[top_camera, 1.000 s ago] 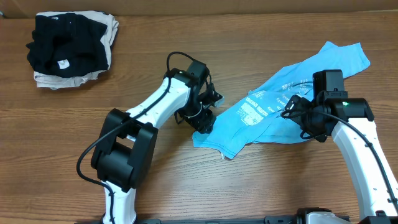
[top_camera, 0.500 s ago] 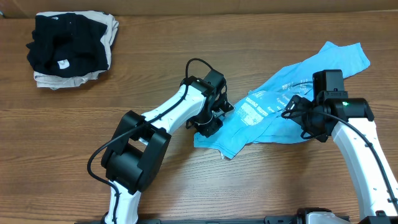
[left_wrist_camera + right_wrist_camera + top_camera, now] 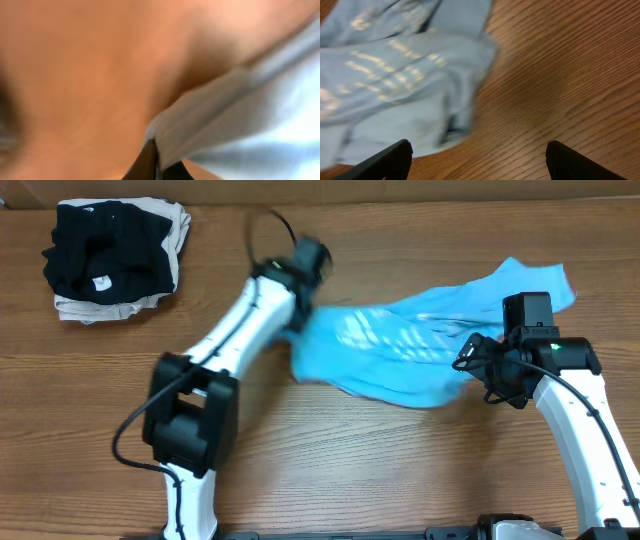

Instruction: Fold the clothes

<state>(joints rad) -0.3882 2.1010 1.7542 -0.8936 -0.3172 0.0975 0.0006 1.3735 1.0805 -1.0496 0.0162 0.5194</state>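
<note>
The sky-blue T-shirt (image 3: pixel 400 345) lies stretched across the desk (image 3: pixel 350 470) toward 2 o'clock in the overhead view, blurred, with pale lettering facing up; the left tool (image 3: pixel 159 162) is clamped on a bunched edge at the shirt's 9 o'clock end; the right tool (image 3: pixel 480 162) has its fingers wide apart, holding nothing, at the shirt's 4 o'clock edge with bare wood between them; a black garment (image 3: pixel 100 245) sits on a beige garment (image 3: pixel 120 308) at 10 o'clock.
</note>
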